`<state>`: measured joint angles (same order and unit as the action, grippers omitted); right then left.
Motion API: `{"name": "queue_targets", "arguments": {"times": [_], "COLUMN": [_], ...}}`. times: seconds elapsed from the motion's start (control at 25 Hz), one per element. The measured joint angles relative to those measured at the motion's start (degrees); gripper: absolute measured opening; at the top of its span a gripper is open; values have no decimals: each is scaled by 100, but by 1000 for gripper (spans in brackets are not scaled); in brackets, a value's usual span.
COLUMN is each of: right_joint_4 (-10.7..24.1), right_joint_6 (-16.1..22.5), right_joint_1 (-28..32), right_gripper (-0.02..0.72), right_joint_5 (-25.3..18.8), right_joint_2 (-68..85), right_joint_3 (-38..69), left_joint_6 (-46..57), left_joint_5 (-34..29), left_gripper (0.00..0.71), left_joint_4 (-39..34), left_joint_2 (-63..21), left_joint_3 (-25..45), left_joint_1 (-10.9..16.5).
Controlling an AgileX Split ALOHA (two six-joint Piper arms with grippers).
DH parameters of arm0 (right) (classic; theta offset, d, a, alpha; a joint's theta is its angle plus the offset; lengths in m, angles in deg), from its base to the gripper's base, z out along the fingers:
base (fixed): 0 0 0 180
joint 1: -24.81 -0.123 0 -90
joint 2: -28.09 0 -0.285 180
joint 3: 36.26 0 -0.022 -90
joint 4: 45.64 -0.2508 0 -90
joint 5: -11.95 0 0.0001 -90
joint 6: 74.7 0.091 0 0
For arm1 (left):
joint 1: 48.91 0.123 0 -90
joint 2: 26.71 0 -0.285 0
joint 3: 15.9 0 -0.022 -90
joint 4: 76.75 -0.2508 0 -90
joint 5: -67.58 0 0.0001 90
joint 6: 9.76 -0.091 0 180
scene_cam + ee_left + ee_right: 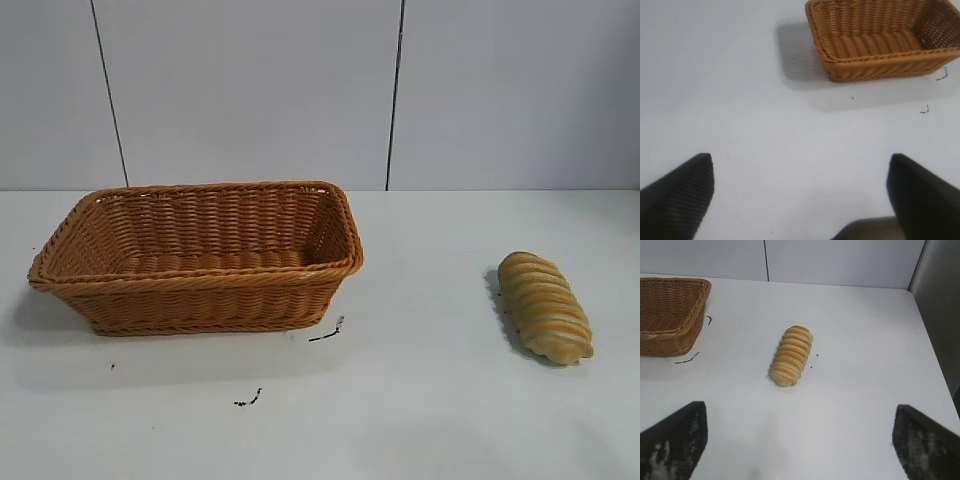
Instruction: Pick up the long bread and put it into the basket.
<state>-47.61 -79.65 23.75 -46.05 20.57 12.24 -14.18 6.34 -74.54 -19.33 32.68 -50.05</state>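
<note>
The long bread (pixel 545 306), a golden-tan ridged loaf, lies on the white table at the right; it also shows in the right wrist view (pixel 792 355). The orange-brown wicker basket (pixel 200 285) stands empty at the left, and shows in the left wrist view (pixel 875 65) and the right wrist view (pixel 670 335). My right gripper (pixel 799 412) is open and empty, some way short of the bread. My left gripper (pixel 801 162) is open and empty over bare table, apart from the basket. Neither gripper shows in the exterior view.
Small dark marks (pixel 328 333) lie on the table in front of the basket. The white table (pixel 420 400) has a right edge in the right wrist view (pixel 935 360). A grey panelled wall stands behind.
</note>
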Motion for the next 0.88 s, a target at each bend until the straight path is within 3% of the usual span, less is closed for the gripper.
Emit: {"name": "queue_targets", "arguments": {"times": [0.52,0.88], "right_joint_4": [0,0], "right_joint_6": [12,128], "right_joint_1": [0,0], "right_gripper": [689,689], "right_joint_5": [-8,-2], "right_joint_2": [-119,-2855], "right_joint_3": [-14,-839], "left_joint_6": [0,0], "left_joint_5": [0,0], "left_gripper": [692,692], "left_joint_4": [0,0], "left_joint_2": [0,0], "left_joint_3": [0,0], "left_joint_1": [0,0]}}
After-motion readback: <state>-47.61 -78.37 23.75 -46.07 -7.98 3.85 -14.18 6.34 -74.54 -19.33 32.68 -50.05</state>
